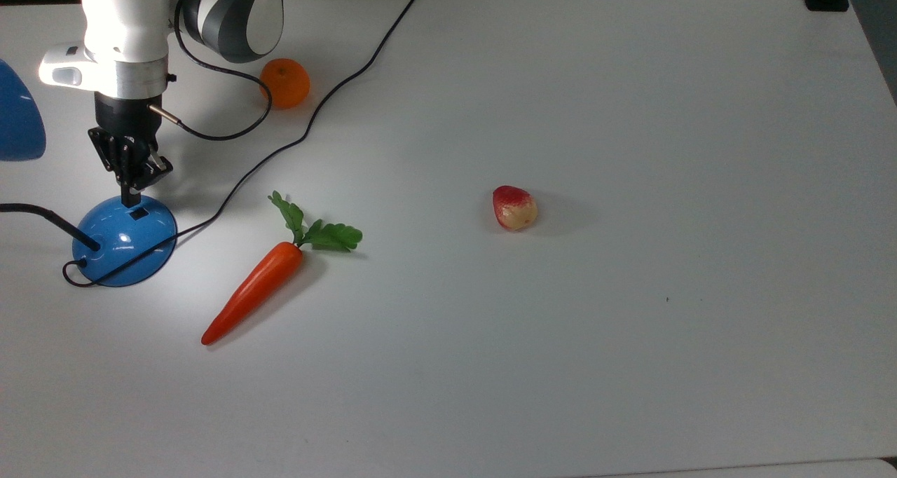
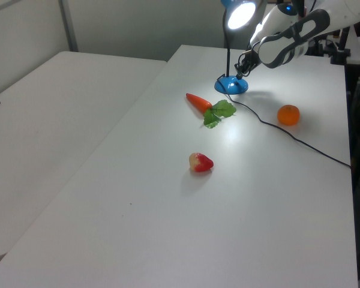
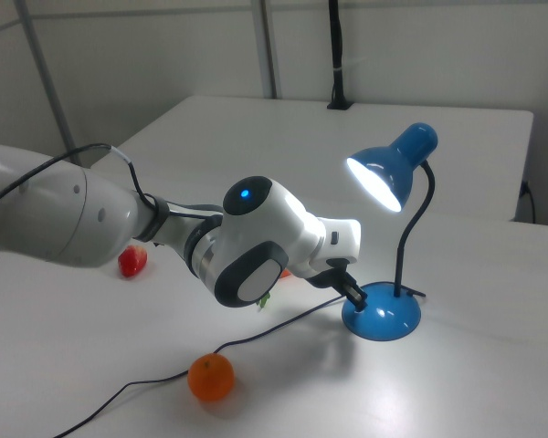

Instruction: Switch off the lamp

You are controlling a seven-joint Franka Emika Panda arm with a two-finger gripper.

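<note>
Lamp [image 1: 125, 243] at the top view's left edge, near the table [image 1: 560, 359] corner: glossy blue dome base, smooth and rounded, with a small black rectangular switch [image 1: 139, 214] on its upper slope. Black gooseneck rising from the base in the right view, curving over to a blue bell-shaped shade [image 3: 391, 170], bulb glowing white, lit. Thin black cord [image 1: 308, 124] looping off the base and snaking across the matte white tabletop toward the far edge.

Gripper [image 1: 130, 199] pointing down at the base, black fingers clenched together into 1 narrow tip, touching or just above the dome right beside the switch; contact too fine to tell. White and grey arm behind it, smooth rounded shells.

Carrot [image 1: 256, 289] just beside the base on the top view's right, glossy orange, tapered, with ruffled green leaves. Orange [image 1: 284, 83], round and dimpled, beside the cord farther back. Strawberry [image 1: 514, 207], red and cream, lumpy, well apart near mid-table.
</note>
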